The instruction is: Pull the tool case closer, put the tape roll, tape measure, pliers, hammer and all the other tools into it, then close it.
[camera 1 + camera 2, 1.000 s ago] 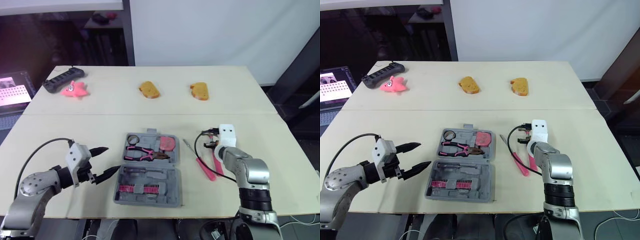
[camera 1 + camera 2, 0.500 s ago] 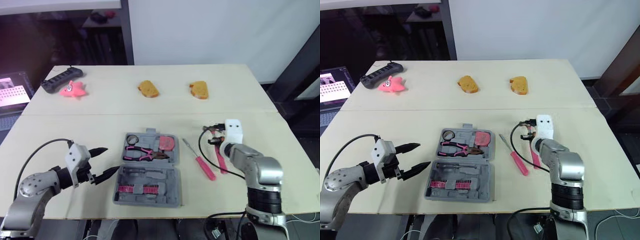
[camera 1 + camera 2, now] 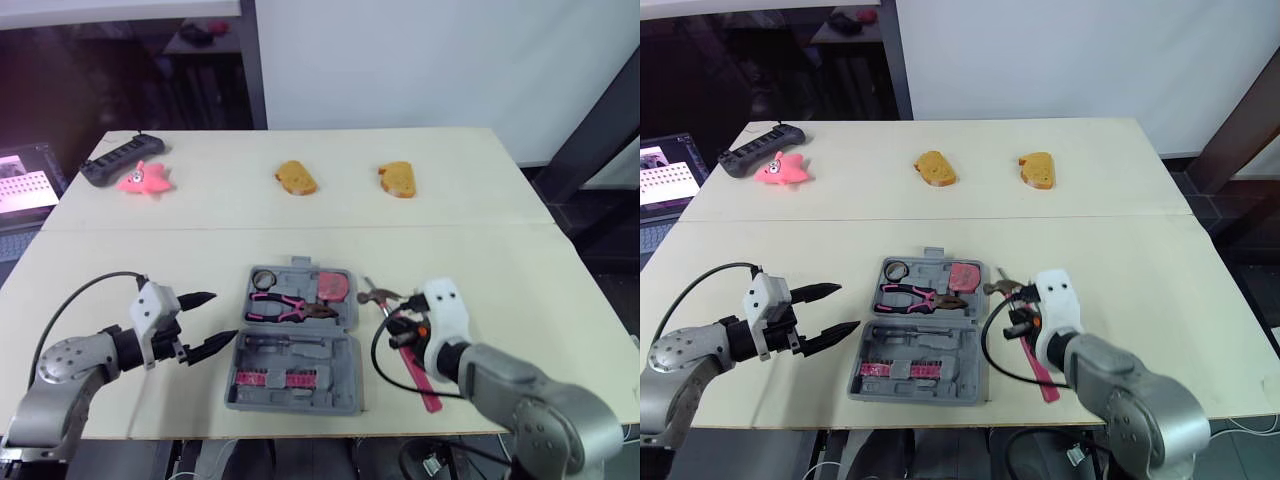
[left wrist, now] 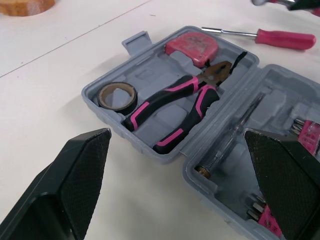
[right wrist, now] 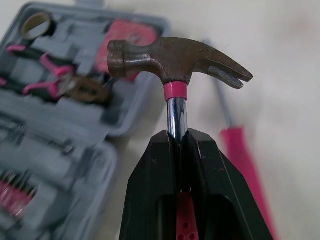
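grey tool case point(image 3: 346, 372), black-and-pink pliers point(image 4: 185, 107), pink tape measure point(image 4: 192, 44), brown-headed hammer point(image 5: 175, 60) with pink collar, pink-handled screwdriver point(image 4: 282, 39)

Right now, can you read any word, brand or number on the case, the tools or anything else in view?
No text is readable.
tape measure: pink face, no legible print.
hammer: no stamp visible on the head.
tool case: plain grey, no label seen.
screen at far left: marks too small to read.

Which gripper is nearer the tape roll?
Left. The left gripper, open, is just left of the case near the tape roll; right gripper holds the hammer right of the case.
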Robot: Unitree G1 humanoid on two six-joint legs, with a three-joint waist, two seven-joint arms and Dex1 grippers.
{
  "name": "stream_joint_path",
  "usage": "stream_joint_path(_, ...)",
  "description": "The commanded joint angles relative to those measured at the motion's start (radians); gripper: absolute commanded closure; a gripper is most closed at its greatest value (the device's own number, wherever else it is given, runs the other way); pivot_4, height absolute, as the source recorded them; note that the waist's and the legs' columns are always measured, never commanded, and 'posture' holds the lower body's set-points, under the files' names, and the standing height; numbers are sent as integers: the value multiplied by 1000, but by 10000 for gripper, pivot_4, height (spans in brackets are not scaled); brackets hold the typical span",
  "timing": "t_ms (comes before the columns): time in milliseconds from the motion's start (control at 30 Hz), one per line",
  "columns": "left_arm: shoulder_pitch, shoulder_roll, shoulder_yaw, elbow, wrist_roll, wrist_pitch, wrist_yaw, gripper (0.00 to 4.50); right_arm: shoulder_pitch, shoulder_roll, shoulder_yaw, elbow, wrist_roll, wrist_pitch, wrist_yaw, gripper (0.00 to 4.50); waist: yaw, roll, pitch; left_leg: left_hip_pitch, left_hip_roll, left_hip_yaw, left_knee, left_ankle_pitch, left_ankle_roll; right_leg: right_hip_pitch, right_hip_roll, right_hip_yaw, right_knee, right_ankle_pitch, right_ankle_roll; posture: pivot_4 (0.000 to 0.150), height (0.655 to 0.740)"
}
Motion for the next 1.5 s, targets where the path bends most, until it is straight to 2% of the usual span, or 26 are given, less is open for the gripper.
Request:
stream_joint_path(33,-4,15,7,-5,-12,1,-12,0,27,25,35,-35,0,7,-28,44605,-2,0,0,0,0,0,0,0,0,0,0,0,0,0,0,1500,7400)
stream_joint_path(400,0,33,24,-17,-17,19,-15,0,129,40,121,46,-93,-63,-68,44605,0,0,0,-1,0,0,0,0,0,-2,0,0,0,0,0,1500,7400)
stream_joint_path(800,14,50,27,-27,-17,14,-32,0,184,21,180,213,-184,-307,-74,44605,0,-1,-1,-1,0,0,0,0,0,-2,0,1,0,0,0,1500,7400)
stream_joint_path(1033,23,73,15,-30,-12,3,-68,0,231,22,200,266,-211,-377,-76,44605,-1,-6,-3,-1,0,0,0,0,0,-2,0,1,0,0,-1,1500,7400)
stream_joint_path(1200,24,77,15,-29,-12,-1,-79,0,240,17,201,261,-204,-386,-67,22077,0,-7,-4,1,0,0,0,0,0,1,0,1,-2,-1,-1,1500,7400)
stream_joint_path(1333,28,78,23,-33,-20,1,-86,0,224,10,139,159,-164,-328,-34,2560,4,-7,-4,1,0,0,0,0,-1,3,0,1,-4,-1,-1,1500,7400)
stream_joint_path(1367,32,79,29,-37,-24,3,-89,0,221,-3,115,118,-147,-297,-16,588,5,-7,-4,1,0,0,0,0,-1,3,-1,1,-5,-1,-1,1500,7400)
stream_joint_path(1500,70,122,81,-52,-52,16,-135,0,151,-81,-12,-43,-36,-142,114,588,-2,-6,-3,-1,0,0,0,0,-1,2,-1,0,-7,0,-1,1500,7400)
